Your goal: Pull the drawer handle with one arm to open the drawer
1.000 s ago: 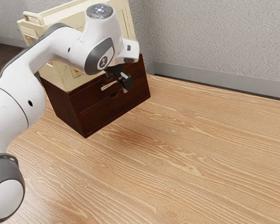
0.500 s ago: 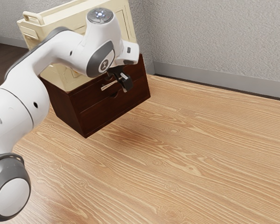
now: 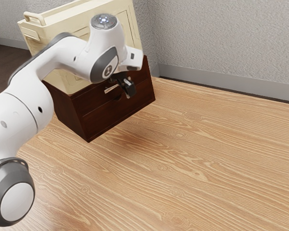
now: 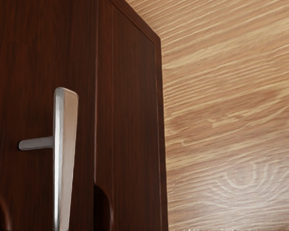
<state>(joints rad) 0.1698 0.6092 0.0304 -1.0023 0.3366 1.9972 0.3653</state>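
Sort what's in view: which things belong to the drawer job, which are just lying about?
Job:
- silver metal bar handle
- dark-brown wooden drawer cabinet
- blocky black pincer

Rest:
- cream panelled box
- grey textured wall
- pale wood-grain surface

Textured grey walls, grey baseboard, wood-grained table, dark floor

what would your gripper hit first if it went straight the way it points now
Most likely the silver handle on the dark drawer front; my gripper is right by it in the exterior view. Depth is unclear, so it could miss and meet the drawer front instead.
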